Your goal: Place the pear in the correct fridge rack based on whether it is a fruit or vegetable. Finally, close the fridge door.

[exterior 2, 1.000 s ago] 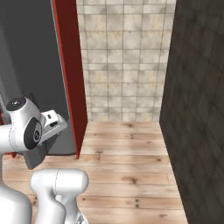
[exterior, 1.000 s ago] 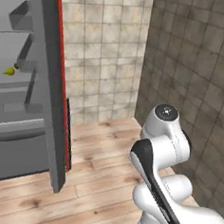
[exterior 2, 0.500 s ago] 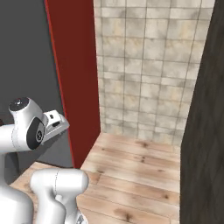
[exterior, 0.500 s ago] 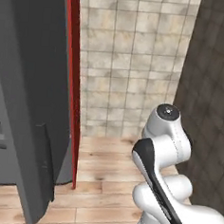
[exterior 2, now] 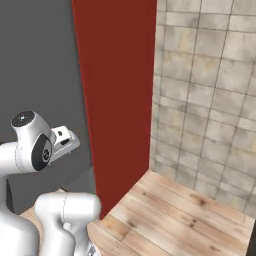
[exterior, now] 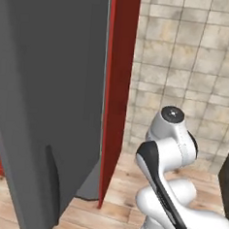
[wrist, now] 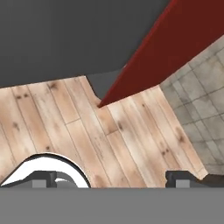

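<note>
The fridge door (exterior: 45, 96), a tall plain grey slab, is standing in the left half of the left base view, its top and left edge cut off by the frame and its outer face turned toward the camera. A shallow dark recess is running down its lower part. Just beside it, a red cabinet panel (exterior: 120, 78) is rising edge-on against the tiled wall (exterior: 188, 68); in the right base view the same panel (exterior 2: 117, 90) is showing broadside. The arm's white elbow is bending in the foreground of both base views, hiding part of the wooden floor (exterior 2: 175, 215). In the hand view, the gripper (wrist: 111, 179) is pointing down at the floorboards with its two dark tips set wide apart and holding nothing, the tips themselves barely rising above the lower edge. The pear cannot be made out anywhere; the door's grey face is covering the fridge interior.
</note>
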You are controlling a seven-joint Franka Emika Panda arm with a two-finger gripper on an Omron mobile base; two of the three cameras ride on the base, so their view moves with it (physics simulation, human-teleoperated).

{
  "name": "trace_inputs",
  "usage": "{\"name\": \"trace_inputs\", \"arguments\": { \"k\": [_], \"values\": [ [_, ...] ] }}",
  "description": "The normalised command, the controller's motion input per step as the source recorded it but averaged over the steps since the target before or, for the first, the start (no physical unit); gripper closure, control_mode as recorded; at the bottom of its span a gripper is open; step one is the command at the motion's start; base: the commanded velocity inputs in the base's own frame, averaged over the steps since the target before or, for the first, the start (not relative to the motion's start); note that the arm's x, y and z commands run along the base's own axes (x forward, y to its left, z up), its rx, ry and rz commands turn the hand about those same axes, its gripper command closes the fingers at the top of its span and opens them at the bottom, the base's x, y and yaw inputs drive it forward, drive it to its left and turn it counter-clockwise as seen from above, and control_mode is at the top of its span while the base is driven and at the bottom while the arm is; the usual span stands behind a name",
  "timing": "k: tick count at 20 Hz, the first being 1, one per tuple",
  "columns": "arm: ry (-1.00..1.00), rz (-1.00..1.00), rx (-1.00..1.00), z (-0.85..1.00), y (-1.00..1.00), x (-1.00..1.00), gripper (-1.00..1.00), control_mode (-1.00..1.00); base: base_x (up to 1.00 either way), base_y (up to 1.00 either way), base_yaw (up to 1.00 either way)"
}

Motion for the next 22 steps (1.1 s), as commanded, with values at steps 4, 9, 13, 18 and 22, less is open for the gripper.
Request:
{"name": "trace_inputs", "arguments": {
  "k": [4, 9, 13, 18, 22],
  "values": [
    [0.00, 0.00, 0.00, 0.00, 0.00, 0.00, -1.00, 1.00, 0.59, -0.30, 0.57],
    [0.00, 0.00, 0.00, 0.00, 0.00, 0.00, -1.00, 1.00, 0.25, -0.38, 0.51],
    [0.00, 0.00, 0.00, 0.00, 0.00, 0.00, -1.00, 1.00, 0.15, -0.27, 0.44],
    [0.00, 0.00, 0.00, 0.00, 0.00, 0.00, -1.00, 1.00, 0.21, -0.19, 0.36],
    [0.00, 0.00, 0.00, 0.00, 0.00, 0.00, -1.00, 1.00, 0.31, -0.05, 0.22]
  ]
}}
